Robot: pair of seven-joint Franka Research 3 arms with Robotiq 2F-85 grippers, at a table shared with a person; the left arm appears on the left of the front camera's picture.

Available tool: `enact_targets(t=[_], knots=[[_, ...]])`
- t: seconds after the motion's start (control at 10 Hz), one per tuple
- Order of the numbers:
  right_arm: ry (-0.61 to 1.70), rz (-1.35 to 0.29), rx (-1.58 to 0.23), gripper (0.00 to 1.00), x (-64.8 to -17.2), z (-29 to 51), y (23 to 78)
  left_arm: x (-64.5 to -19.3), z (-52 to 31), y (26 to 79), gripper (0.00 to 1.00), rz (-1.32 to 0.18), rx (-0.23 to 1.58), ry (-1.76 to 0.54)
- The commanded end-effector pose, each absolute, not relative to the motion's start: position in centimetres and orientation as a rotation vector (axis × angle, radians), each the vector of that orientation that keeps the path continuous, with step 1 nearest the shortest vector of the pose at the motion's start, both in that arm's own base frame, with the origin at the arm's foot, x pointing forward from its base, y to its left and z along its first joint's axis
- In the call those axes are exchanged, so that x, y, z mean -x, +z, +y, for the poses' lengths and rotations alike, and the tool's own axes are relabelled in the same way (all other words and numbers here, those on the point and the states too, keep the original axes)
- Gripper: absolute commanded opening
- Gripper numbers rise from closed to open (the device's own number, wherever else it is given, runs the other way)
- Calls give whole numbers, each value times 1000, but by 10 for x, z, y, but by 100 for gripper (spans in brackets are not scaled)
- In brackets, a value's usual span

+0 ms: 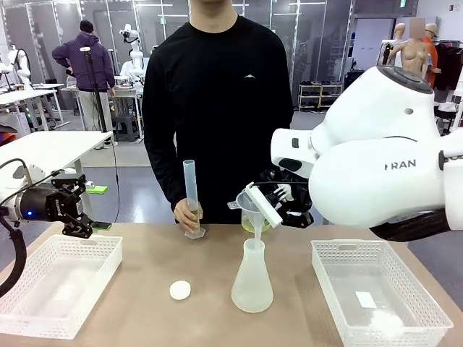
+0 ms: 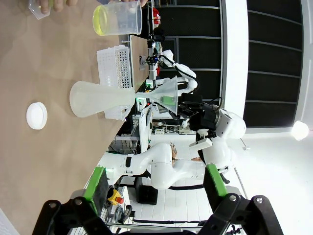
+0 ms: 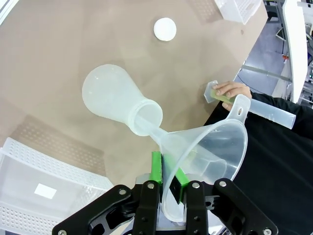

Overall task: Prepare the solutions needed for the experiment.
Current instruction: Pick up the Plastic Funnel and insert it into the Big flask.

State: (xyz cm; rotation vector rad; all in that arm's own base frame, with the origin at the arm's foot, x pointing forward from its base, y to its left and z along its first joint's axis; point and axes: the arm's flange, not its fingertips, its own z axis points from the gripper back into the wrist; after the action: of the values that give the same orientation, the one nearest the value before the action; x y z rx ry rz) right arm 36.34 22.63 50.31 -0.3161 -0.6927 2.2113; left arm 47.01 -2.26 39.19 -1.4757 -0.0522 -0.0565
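Nearest on the table (image 1: 145,307) stands the conical flask (image 1: 252,285), apparently empty, with a funnel's stem just entering its neck. To the side, the left gripper (image 2: 155,182) hangs idle over a white basket (image 1: 43,307), jaws wide apart. The right gripper (image 3: 167,174) is clamped on the wall of the funnel, and just beyond is a translucent beaker (image 2: 120,18), which holds the solution (image 2: 100,20) as a shallow yellow layer at its bottom. Farther back, a person's hand (image 1: 188,213) steadies a graduated cylinder (image 1: 191,181). The transfer into the flask has yet to begin. The next move calls for lowering the funnel into the flask's neck and letting go of it.
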Motion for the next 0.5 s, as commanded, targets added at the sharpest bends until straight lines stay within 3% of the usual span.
enact_targets(t=[0.0, 0.4], knots=[[2246, -753, 268, 6, -368, 222, 495, -471, -24, 393, 100, -66, 1462, -56], [2241, -736, 257, 6, -377, 219, 478, -471, -24, 393, 100, -66, 1462, -56]])
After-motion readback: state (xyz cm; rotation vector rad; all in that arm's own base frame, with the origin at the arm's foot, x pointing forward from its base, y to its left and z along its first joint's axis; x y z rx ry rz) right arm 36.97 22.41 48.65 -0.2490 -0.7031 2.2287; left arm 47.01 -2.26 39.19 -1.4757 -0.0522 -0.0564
